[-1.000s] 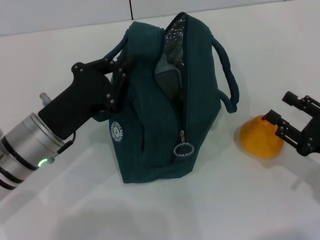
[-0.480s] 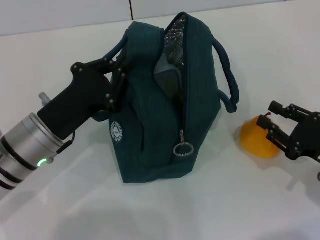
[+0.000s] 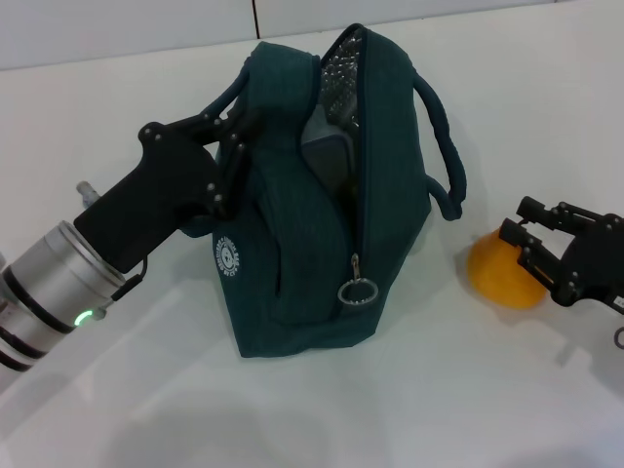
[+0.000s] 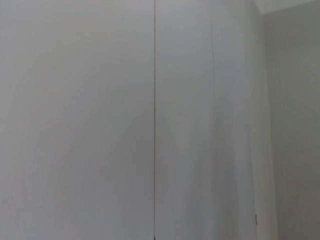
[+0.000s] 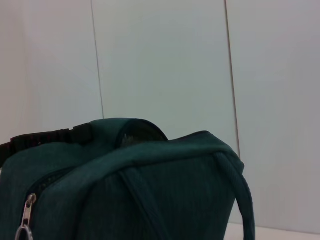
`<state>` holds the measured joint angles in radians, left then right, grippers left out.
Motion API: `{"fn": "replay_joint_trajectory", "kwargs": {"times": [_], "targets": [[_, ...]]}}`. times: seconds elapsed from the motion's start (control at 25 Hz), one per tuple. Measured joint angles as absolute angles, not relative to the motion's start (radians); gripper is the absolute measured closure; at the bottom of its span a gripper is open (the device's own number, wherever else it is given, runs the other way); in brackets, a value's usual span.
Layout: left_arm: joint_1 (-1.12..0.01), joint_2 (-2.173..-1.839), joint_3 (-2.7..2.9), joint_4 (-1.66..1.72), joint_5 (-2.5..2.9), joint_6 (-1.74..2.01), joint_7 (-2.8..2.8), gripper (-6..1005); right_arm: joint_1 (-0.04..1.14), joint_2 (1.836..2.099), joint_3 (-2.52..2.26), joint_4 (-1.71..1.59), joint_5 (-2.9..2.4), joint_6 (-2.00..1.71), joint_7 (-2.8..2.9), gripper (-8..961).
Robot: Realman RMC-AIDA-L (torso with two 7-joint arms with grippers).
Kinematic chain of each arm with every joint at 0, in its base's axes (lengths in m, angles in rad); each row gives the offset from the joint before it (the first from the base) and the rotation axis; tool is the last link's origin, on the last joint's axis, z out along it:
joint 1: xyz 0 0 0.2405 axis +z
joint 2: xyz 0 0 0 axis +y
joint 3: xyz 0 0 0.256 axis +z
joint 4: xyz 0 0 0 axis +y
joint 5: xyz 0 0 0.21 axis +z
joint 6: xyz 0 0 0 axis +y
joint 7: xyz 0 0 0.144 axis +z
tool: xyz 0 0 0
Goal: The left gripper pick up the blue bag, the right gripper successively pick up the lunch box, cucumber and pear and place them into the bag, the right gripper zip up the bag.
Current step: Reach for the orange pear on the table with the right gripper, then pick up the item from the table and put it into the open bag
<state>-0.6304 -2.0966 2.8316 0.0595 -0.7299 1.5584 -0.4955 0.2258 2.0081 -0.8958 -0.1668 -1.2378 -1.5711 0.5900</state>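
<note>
At four o'clock from the dark teal fabric bag [image 3: 331, 195], the round orange pear [image 3: 502, 273] is straddled by the closing right hand [image 3: 526, 239]; fingers should be centred as they close, while the bag's handle is kept pinched by the left hand [image 3: 232, 146].

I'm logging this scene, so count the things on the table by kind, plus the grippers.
Bags: 1, the blue bag
Fruit: 1, the orange pear
Grippers: 2, left gripper, right gripper
Total: 4
</note>
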Motion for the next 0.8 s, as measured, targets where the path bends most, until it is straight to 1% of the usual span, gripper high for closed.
{"fn": "replay_joint_trajectory", "kwargs": {"times": [0.16,0.4,0.6,0.8], "targets": [[-0.632,-2.097,2.832,0.062,-0.730,1.558,-0.495,954,0.233,2.007,-0.910,-0.163,-1.238,-1.564,0.592,636],[-0.633,-2.097,2.832,0.063,-0.730,1.558,-0.495,954,0.234,2.008,-0.919,-0.166,-1.238,-1.563,0.589,685],[-0.631,-2.097,2.832,0.063,-0.732,1.558,-0.495,954,0.235,2.008,-0.919,-0.168,-1.238,-1.561,0.585,856],[-0.630,-2.096,2.832,0.063,-0.732,1.557,-0.495,954,0.235,2.008,-0.916,-0.169,-1.238,-1.561,0.562,884]]}}
